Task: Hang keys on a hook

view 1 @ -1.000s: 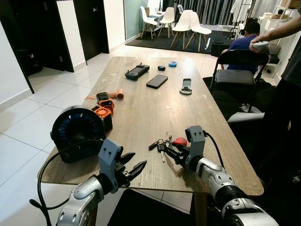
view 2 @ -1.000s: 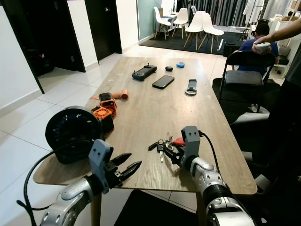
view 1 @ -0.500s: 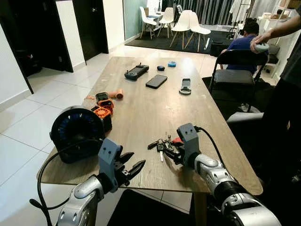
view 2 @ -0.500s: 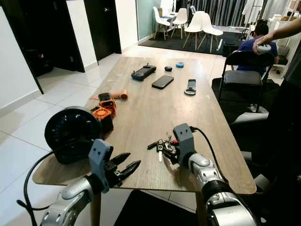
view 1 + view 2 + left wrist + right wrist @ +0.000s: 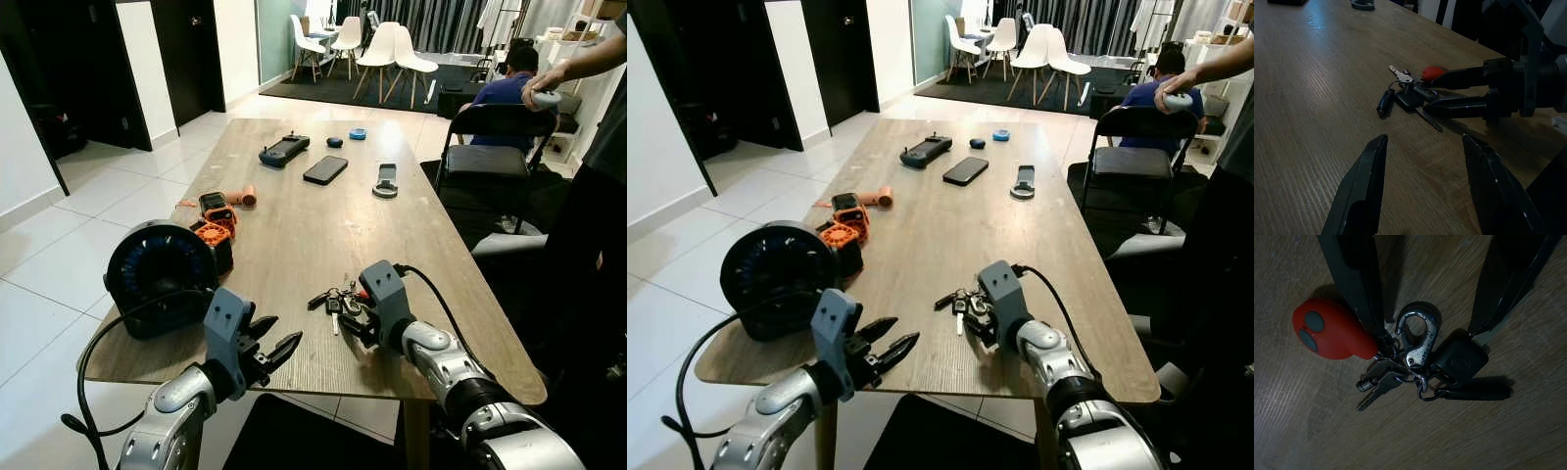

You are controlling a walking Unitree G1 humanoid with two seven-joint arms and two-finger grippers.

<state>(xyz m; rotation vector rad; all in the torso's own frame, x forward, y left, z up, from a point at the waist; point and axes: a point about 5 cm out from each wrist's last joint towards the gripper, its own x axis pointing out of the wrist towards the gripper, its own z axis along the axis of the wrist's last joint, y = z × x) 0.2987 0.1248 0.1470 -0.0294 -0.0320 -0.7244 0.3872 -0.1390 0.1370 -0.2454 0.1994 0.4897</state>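
Presently, keys were recorded flat on the bench near its front edge; the right hand was set spread astride the carabiner, seemingly for pickup; the left hand was held open, idle, beside.

Table matt pale wood with fine straight grain; keys dull scuffed metal around a worn silvery clasp, with a smooth glossy red plastic fob and matt black plastic key head; gripper fingers smooth black plastic, faint sheen.
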